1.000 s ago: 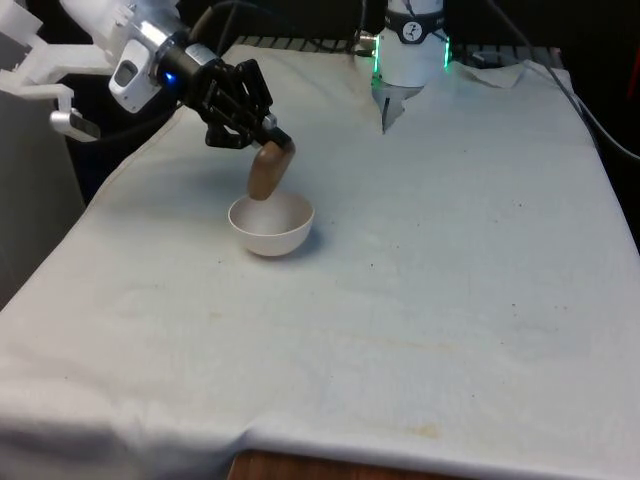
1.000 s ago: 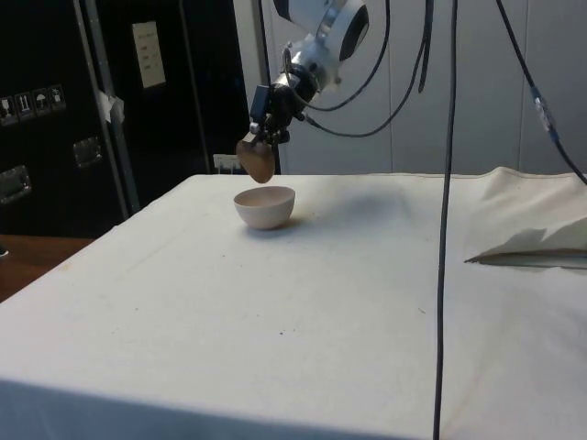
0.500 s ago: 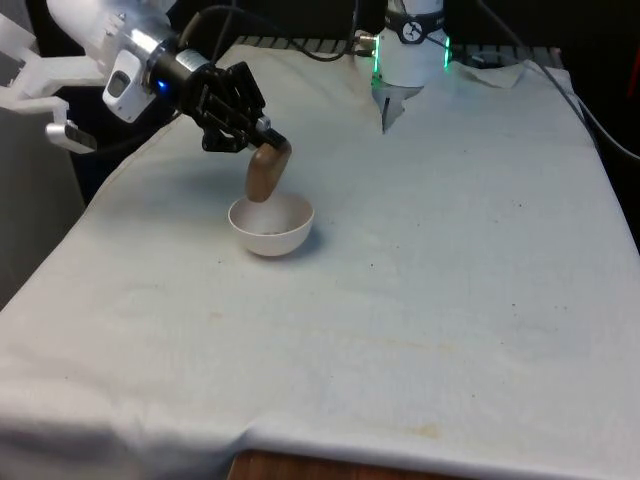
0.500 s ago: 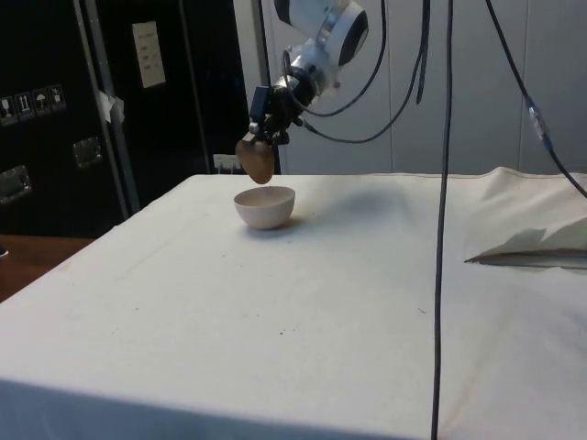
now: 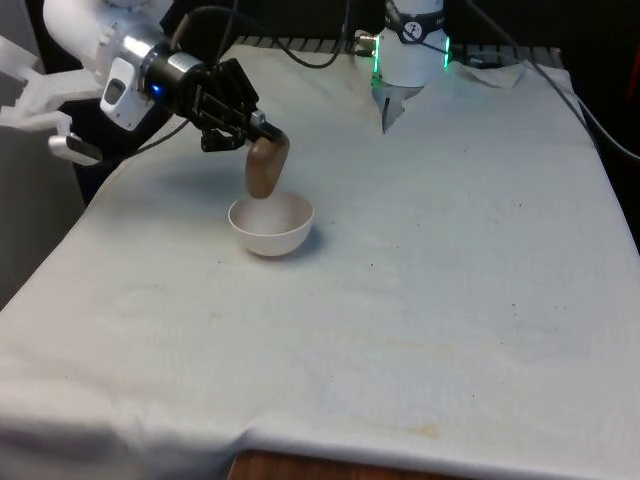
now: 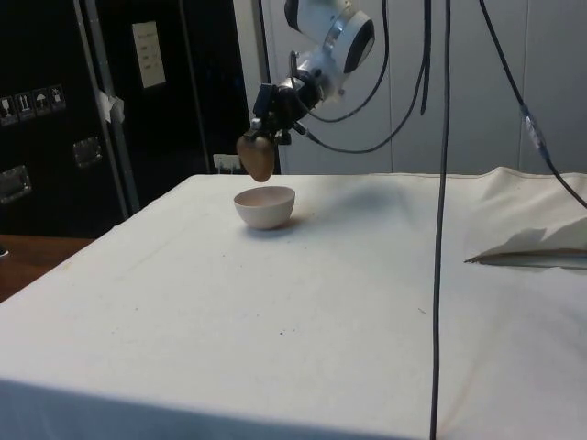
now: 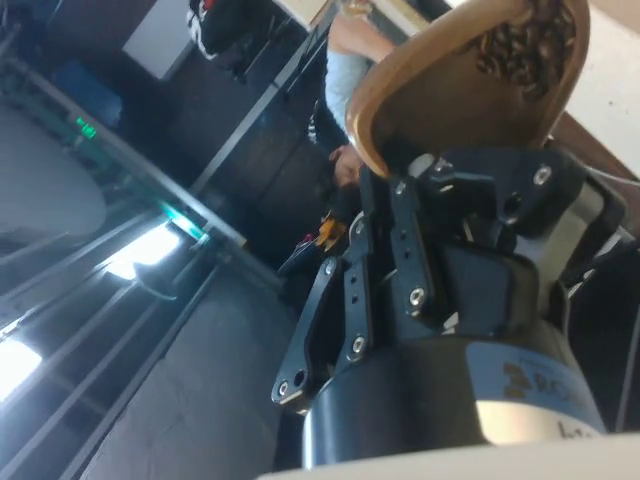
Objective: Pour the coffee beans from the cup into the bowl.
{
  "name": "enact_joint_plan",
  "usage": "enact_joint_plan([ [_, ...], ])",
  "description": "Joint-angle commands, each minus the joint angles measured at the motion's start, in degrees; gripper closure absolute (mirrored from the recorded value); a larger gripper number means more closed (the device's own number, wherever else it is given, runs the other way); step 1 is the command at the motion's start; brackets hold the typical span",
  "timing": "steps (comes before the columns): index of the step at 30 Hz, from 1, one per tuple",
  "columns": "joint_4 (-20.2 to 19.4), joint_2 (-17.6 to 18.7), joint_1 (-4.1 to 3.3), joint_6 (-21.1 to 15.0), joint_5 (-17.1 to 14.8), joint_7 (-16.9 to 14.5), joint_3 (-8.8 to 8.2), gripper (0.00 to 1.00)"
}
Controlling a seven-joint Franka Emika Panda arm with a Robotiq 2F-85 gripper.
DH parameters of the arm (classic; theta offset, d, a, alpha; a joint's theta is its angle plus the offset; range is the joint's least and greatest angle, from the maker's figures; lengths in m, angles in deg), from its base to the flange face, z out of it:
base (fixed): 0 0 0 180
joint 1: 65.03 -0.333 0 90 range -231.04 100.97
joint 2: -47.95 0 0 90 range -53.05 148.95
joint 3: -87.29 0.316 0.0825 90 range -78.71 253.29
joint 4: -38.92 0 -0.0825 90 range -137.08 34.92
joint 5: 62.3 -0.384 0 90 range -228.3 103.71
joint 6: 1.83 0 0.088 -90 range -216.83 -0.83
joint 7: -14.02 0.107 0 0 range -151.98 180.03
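- The black two-finger gripper (image 5: pixel 262 135) holds a small brown cup (image 5: pixel 265 168) by its rim, fingers clamped on the wall, and has it tipped steeply, mouth sideways.
- The cup hangs directly above the round white ceramic bowl (image 5: pixel 271 225), which sits on the white cloth-covered table (image 5: pixel 430 260). In the side view the cup (image 6: pixel 257 158) is clear of the bowl's rim (image 6: pixel 265 205), with a small gap between them.
- In the wrist view dark coffee beans (image 7: pixel 520 45) cling inside the tilted brown cup (image 7: pixel 450 90), so the pour looks unfinished; whether beans already lie in the bowl is hard to tell.
- The step in hand is the pour itself. To do it well, the cup's lip should stay over the middle of the bowl, not over its edge, so falling beans land inside and do not bounce onto the cloth.
- More tilt is probably needed to free the last beans; adding it slowly would stop them coming out in a rush.
- Keeping the cup low above the bowl limits bounce, yet it should not touch the rim, since a light bowl could slide or tip.
- The grip on the rim should hold firm through the turn, because a thin cup wall may slip between the fingers.
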State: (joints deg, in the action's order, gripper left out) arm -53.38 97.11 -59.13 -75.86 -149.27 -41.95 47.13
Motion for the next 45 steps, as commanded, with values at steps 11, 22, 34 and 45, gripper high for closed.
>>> enact_joint_plan([
  [11,1.49,2.92,1.2,5.5,-4.18,0.52,-1.03,1.0],
  [22,2.23,5.33,1.95,10.37,-8.42,1.15,-2.12,1.0],
  [34,2.69,7.62,2.64,14.95,-13.24,1.6,-3.09,1.0],
  [45,2.41,8.25,2.23,16.5,-15.07,1.72,-3.84,1.0],
])
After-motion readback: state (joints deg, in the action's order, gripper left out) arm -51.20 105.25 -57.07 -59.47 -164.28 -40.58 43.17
